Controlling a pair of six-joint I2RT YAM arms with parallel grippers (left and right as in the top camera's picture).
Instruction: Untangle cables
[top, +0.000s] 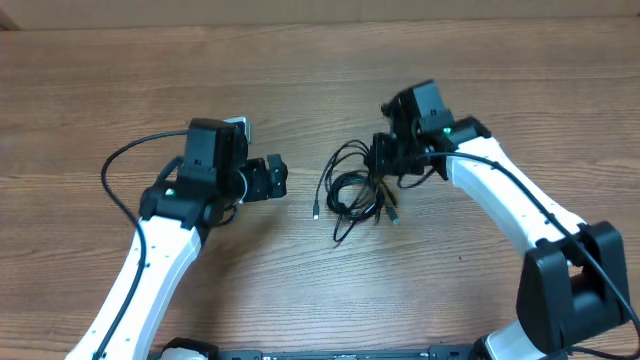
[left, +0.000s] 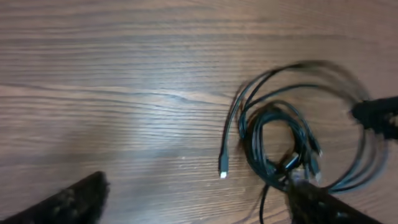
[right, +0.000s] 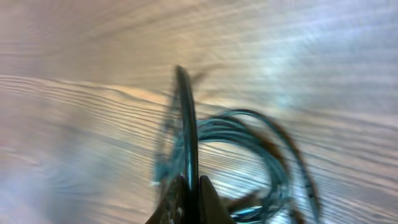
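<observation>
Thin black cables (top: 352, 190), tangled loops

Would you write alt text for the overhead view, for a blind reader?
Thin black cables lie tangled on a wooden table; the right claw is shut on them, the left claw open, apart to their left.

Through the right wrist camera all is smear: the cables (right: 249, 149) are a dark blur beyond the fingers (right: 208, 202) of the right gripper (right: 188, 193), themselves cut off by the bottom edge. Which strand rises from between them I can't tell. On the left gripper (left: 196, 183), both fingers (left: 68, 202) are dark blurs clipped at the bottom, and the cable loop's far arc is fuzzy.
</observation>
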